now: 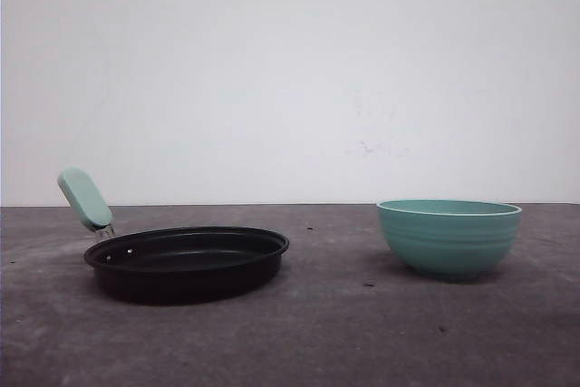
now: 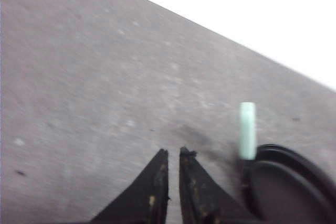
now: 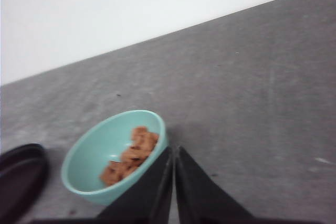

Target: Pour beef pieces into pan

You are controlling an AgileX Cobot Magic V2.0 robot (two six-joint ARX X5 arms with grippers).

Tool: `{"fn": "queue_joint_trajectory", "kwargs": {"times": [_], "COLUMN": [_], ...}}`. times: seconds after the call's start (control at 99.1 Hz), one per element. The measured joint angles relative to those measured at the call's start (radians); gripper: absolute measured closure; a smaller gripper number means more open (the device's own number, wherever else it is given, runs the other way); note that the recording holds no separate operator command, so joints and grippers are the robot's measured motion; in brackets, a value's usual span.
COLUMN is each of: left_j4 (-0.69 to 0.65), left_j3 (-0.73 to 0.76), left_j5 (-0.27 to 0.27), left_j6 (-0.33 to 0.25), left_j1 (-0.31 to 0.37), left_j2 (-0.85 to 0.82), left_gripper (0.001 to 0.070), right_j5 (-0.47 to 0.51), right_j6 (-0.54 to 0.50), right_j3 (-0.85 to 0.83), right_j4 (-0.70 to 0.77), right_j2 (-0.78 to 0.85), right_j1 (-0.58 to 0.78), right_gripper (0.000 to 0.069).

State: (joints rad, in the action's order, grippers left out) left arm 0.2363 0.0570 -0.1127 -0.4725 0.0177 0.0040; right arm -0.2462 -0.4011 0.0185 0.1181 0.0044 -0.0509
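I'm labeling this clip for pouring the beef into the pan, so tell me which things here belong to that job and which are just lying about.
Part of the job:
beef pieces
teal bowl holding them
black frying pan
right claw, shut, beside the bowl

Just there:
left claw, shut, near the pan handle
grey table

On my tabletop the pan sits at nine o'clock, its handle toward ten; the bowl, well apart at three o'clock, holds the beef pieces.
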Motion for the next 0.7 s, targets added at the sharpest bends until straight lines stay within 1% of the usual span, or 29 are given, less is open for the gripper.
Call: {"fn": "queue_joint_trajectory", "kwargs": {"times": [0.05,0.101,0.131,0.161,0.262,0.313,0.353,0.434,0.555,0.605,0.696], "left_j4": [-0.001,0.003,0.008,0.009,-0.010,-0.023,-0.024,-0.005,0.087,0.131,0.221], "left_j3": [0.003,0.018,0.039,0.067,0.191,0.268,0.340,0.502,0.794,0.913,1.109], "left_j5": [-0.047,-0.094,-0.111,-0.121,-0.122,-0.125,-0.140,-0.200,-0.286,-0.299,-0.306], "left_j6": [-0.048,-0.073,-0.080,-0.086,-0.089,-0.074,-0.056,-0.013,0.030,0.040,0.067], "left_j1": [0.000,0.000,0.000,0.000,0.000,0.000,0.000,0.000,-0.021,-0.035,-0.061], "left_j2": [0.001,0.014,0.031,0.055,0.167,0.246,0.321,0.477,0.703,0.779,0.868], "left_gripper": [0.0698,0.0698,0.0698,0.0697,0.0697,0.0697,0.0697,0.0697,0.0697,0.0697,0.0697], "right_j5": [-0.017,-0.019,-0.013,-0.002,0.050,0.063,0.064,0.063,0.053,0.039,0.037], "right_j6": [-0.009,-0.010,-0.008,-0.002,0.044,0.068,0.085,0.104,0.131,0.149,0.192], "right_j3": [0.020,0.066,0.106,0.152,0.328,0.414,0.483,0.622,0.869,0.973,1.142], "right_j4": [0.019,0.058,0.084,0.106,0.144,0.155,0.167,0.215,0.335,0.389,0.476], "right_j2": [0.000,0.004,0.009,0.017,0.065,0.111,0.159,0.270,0.464,0.536,0.643], "right_j1": [0.000,0.000,0.000,0.000,0.000,0.000,0.000,0.000,0.000,0.000,-0.002], "right_gripper": [0.0683,0.0683,0.0683,0.0683,0.0683,0.0683,0.0683,0.0683,0.0683,0.0683,0.0683]}}
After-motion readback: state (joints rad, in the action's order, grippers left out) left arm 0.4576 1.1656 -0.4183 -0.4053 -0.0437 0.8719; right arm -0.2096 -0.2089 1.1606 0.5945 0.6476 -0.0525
